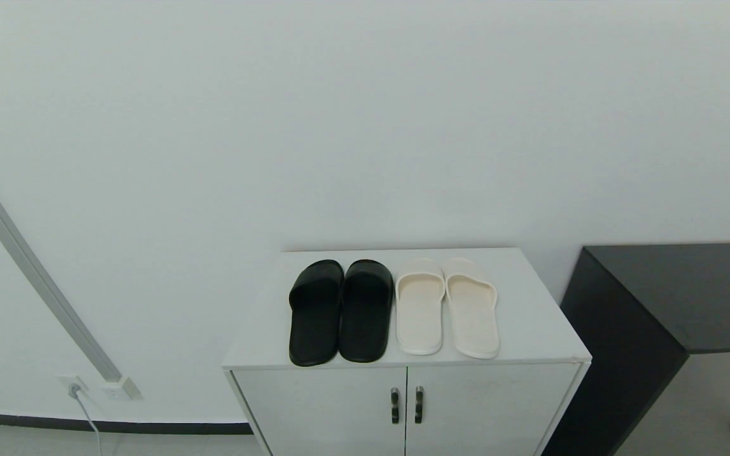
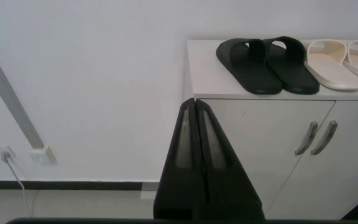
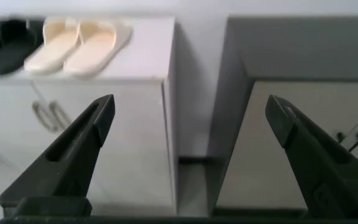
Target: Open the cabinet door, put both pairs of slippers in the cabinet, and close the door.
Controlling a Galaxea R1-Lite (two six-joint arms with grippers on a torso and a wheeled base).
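A: How does the left tool point(image 2: 195, 102) stand?
B: Closed, its two fingers point(image 2: 185, 137) pressed flat together with nothing between them. It is held clear of the white cabinet point(image 1: 485, 405), whose left front corner is straight ahead of its tips.
A: And the right tool point(image 3: 190, 102)?
B: Spread wide and empty. Ahead of it, between its fingers, is the narrow gap where the white cabinet meets the dark cabinet point(image 1: 625, 342).
A: Where are the slippers?
B: Both pairs lie on the cabinet's top, beyond both tools, touched by neither. The black slippers point(image 1: 352, 316) are ahead of the left tool and a little to its right. The cream slippers point(image 1: 466, 313) lie just beside them, ahead of the right tool and to its left. All toes point to the wall.
A: The doors?
B: Both doors point(image 1: 320, 411) are shut, their two handles point(image 1: 395, 405) upright side by side at the middle seam, well apart from either tool.
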